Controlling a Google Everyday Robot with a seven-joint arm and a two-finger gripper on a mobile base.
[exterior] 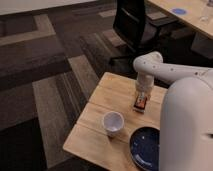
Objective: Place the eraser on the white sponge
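1. The eraser, a small dark block with orange-red and white patches, sits at the right-hand part of the wooden worktop, near its far edge.
2. The gripper is directly over the eraser, pointing down from the white arm, its tip well above the worktop. It is shut, but I cannot tell whether it is clamped on the block, nor whether the eraser rests on the wood.
3. Count on the worktop: one eraser, one white cup and one dark blue plate.
4. The cup stands upright, nearer the camera and left of the eraser, well apart from it. The plate lies just right of the cup.
5. Beyond the worktop stands one black office chair on patterned carpet.
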